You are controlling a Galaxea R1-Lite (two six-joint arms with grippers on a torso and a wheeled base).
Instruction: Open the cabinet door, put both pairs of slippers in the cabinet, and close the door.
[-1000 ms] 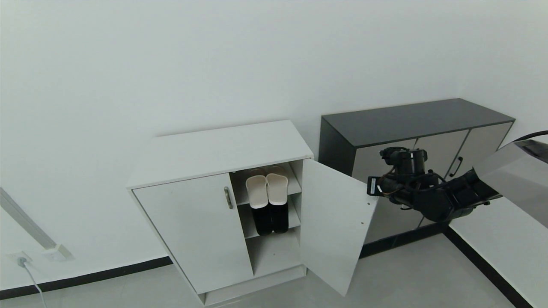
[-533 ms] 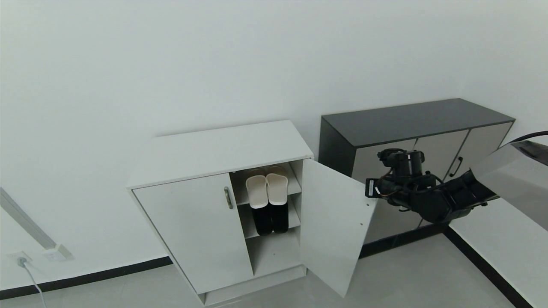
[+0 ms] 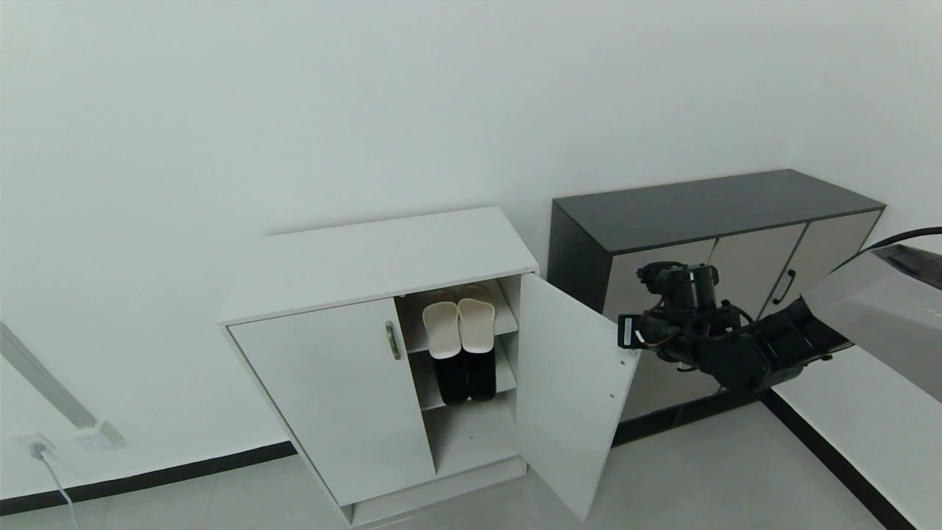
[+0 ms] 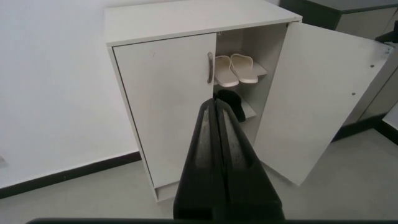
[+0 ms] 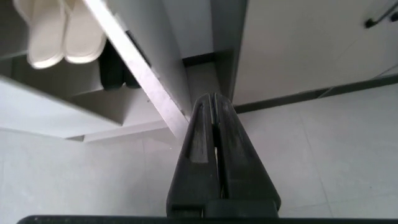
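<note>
Cabinet door (image 3: 574, 390), the right-hand one, is standing swung well out. The right gripper (image 3: 630, 331) is sitting at its free edge near the upper corner, fingers pressed together on nothing. Its forearm is stretching out roughly level from the robot's right, in front of a dark sideboard (image 3: 706, 206). The left gripper (image 4: 216, 106) is likewise closed and empty, pointing at the white cabinet (image 3: 368, 258) from well back. Inside, white slippers (image 3: 458, 324) are lying on the upper shelf and black slippers (image 3: 464, 377) are sitting on the shelf below. The left door (image 3: 331, 397) is shut, its handle (image 3: 392, 340) upright. Both pieces of furniture are standing against a white wall (image 3: 294, 110) on a grey floor (image 3: 699, 478), with an outlet (image 3: 33, 446) low on the wall to the left.
</note>
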